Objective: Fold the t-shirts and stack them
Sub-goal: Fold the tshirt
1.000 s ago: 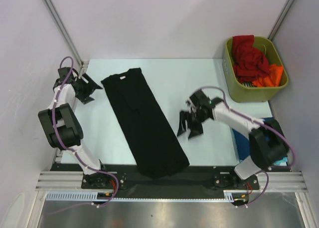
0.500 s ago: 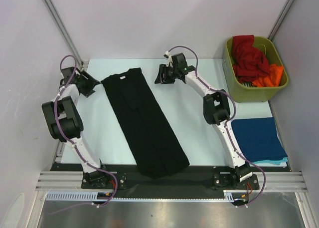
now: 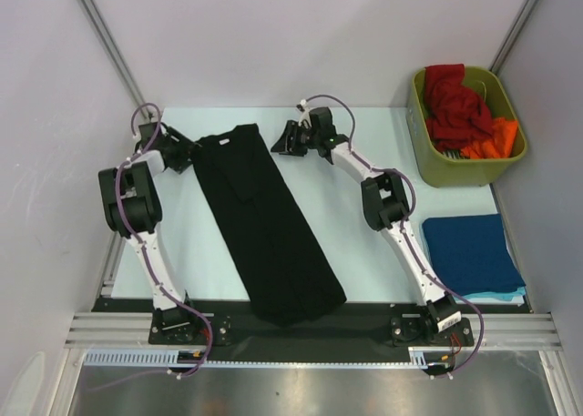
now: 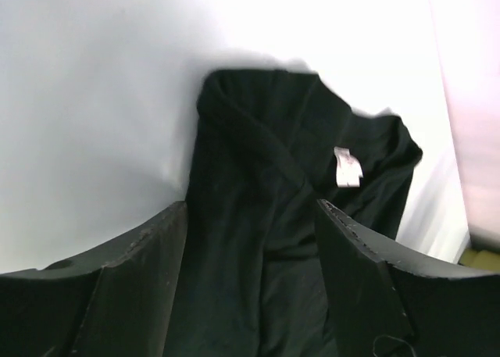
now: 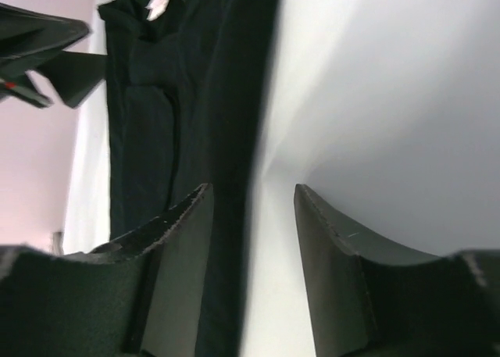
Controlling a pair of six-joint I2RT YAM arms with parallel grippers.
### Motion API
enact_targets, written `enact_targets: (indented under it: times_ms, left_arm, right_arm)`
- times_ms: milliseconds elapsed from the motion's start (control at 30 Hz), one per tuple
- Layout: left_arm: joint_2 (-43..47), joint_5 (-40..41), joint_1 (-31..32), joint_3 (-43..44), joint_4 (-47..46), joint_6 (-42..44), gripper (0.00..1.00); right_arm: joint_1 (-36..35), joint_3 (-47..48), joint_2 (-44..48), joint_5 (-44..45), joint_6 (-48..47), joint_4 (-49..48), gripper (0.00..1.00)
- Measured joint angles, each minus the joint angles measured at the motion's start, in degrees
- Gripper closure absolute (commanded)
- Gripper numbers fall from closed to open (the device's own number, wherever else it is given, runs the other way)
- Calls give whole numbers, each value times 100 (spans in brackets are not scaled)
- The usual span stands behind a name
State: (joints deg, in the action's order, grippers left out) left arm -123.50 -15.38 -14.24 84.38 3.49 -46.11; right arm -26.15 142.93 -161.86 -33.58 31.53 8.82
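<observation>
From high above and behind the arm bases, looks steeply down over the whole surface, bases along the bottom edge. From the left wrist, peers out close and low through the left gripper at the collar end of the black t-shirt. From the right wrist, tilted sideways, skims close along that shirt's edge past the right gripper. Shares the collar end across all three; white label in both wrist views.

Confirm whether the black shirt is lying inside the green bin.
No, the black shirt lies flat on the table, apart from the bin.
</observation>
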Motion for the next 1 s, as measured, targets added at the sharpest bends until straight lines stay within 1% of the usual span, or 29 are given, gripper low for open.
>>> enact_targets:
  times_ms: [167,233,267,300,333,367,400,433,500,533,600,633,733,833,1000]
  left_arm:
    - [-278,33,15,348,20,-197,32]
    - [-352,26,15,428,17,-234,39]
    - [-393,26,17,470,11,-254,41]
    - [-448,15,20,525,11,-258,49]
    - [-514,-13,22,603,15,-280,52]
    - [-590,-13,28,693,24,-262,56]
    - [-678,-42,33,796,52,-251,60]
    - [-761,-81,35,898,70,-234,62]
    - [-866,-98,50,1049,98,-216,70]
    - [-898,-98,57,1091,114,-190,73]
    - [-931,-103,68,1113,142,-186,80]
    - [-960,-107,74,1165,197,-173,81]
    - [-1154,-109,122,1585,503,-81,81]
    - [-1364,-118,254,1982,566,-39,82]
    - [-1574,-149,588,2168,282,-304,83]
  right_arm:
    - [-109,122,-219,-151,407,-374,52]
    - [-160,122,-256,-164,531,-485,55]
    - [-186,122,-275,-168,612,-533,59]
    - [-199,122,-293,-166,667,-579,60]
    - [-203,122,-315,-164,750,-610,62]
    - [-214,122,-343,-164,820,-680,69]
    - [-221,122,-372,-166,885,-745,73]
    - [-223,122,-413,-179,966,-804,78]
    - [-208,155,-503,-219,1113,-929,84]
    - [-192,190,-551,-254,1161,-990,92]
    - [-166,208,-601,-317,1266,-1073,98]
    - [-160,205,-605,-319,1290,-1086,99]
    - [-149,76,-551,-271,1346,-1185,100]
    - [-120,-470,-227,-13,1281,-1268,100]
    - [164,-1598,535,422,953,-1252,100]
